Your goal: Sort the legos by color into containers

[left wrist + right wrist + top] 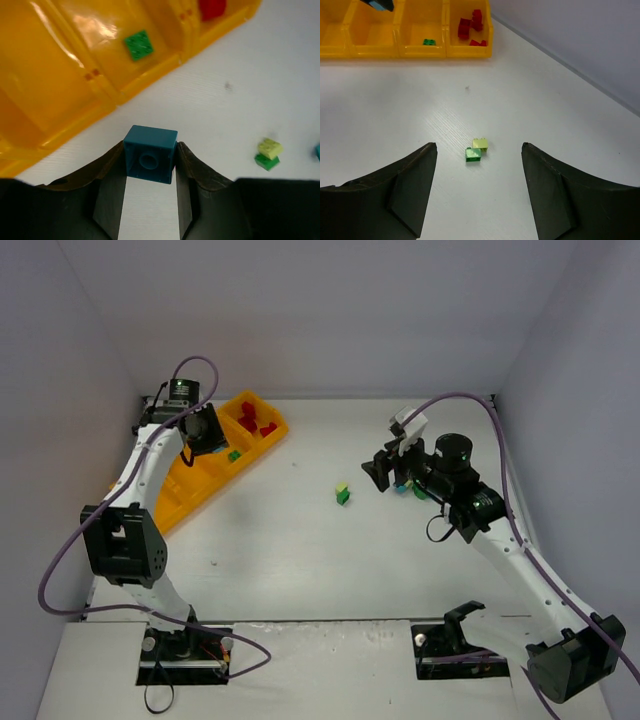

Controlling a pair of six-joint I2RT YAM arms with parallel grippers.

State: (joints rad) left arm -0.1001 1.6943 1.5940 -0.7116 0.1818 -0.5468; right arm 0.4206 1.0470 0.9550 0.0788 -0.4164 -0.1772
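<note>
The legos (342,492) are lying in several spots. In the right wrist view, red ones (472,27) are sitting in the right-end compartment of the yellow-orange tray (420,52) along the top left. A single green one (428,42) is resting in the compartment beside them. At mid-frame a yellow-green brick (480,144) and a green brick (472,154) are touching each other on the white table (395,110), well apart from the tray. The left gripper (150,167) is pinching a blue brick (150,154) between its fingers, with the tray filling the upper left of its wrist view. The right gripper (380,473) is hanging near the loose pair with its fingers spread wide, gripping nothing.
</note>
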